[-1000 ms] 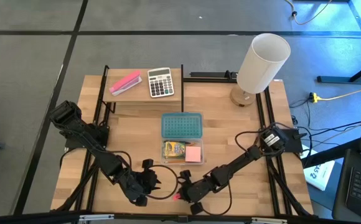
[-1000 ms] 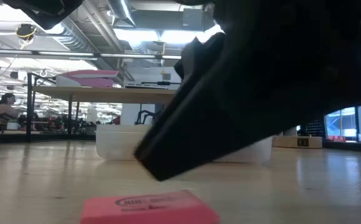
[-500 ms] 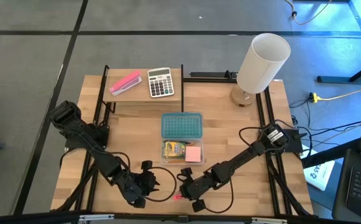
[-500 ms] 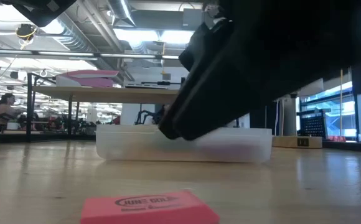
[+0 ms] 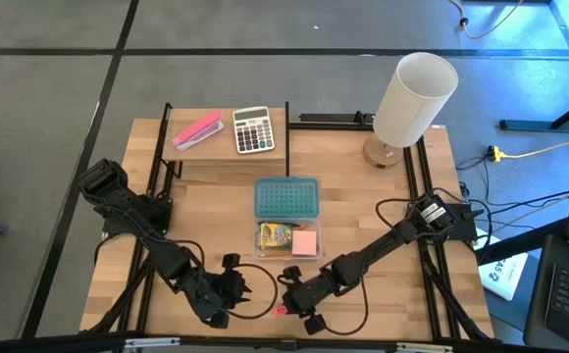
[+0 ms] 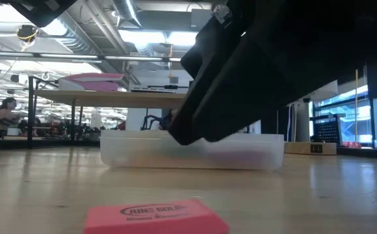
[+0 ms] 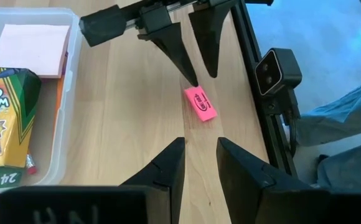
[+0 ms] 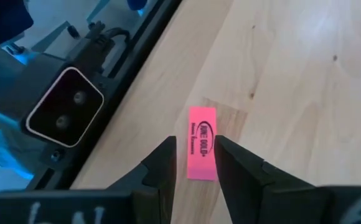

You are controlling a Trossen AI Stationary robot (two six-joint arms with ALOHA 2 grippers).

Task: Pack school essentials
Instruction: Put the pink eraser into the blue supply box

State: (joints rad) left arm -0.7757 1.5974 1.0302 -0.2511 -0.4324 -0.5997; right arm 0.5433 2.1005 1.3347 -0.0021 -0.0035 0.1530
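Left gripper (image 5: 233, 284) parked raised over the front of the table (image 5: 363, 216), just left of the action, fingers apart and empty; best left where it is, clear of the approach.

Just to its right, pink eraser (image 5: 281, 310) flat on the bare wood near the front edge, beside the black frame rail and the low camera (image 8: 64, 107). Well apart from the clear storage tray (image 5: 261, 253) farther back, which already carries the crayon box (image 5: 276, 235) and pale pink sticky-note pad (image 5: 305, 243).

Right gripper (image 5: 295, 297) poised directly above the eraser, fingers parted with a narrow gap, nothing pinched yet. In the right wrist view the eraser's long axis runs along the gap between the fingertips, so the pads look set to meet its long sides. Seems a good line-up.

Advice for the grasp: descend straight, keep the eraser centred in the gap, stop just shy of the wood, then close gently. Small, light piece; any sideways nudge from one finger could skid it toward the rail.
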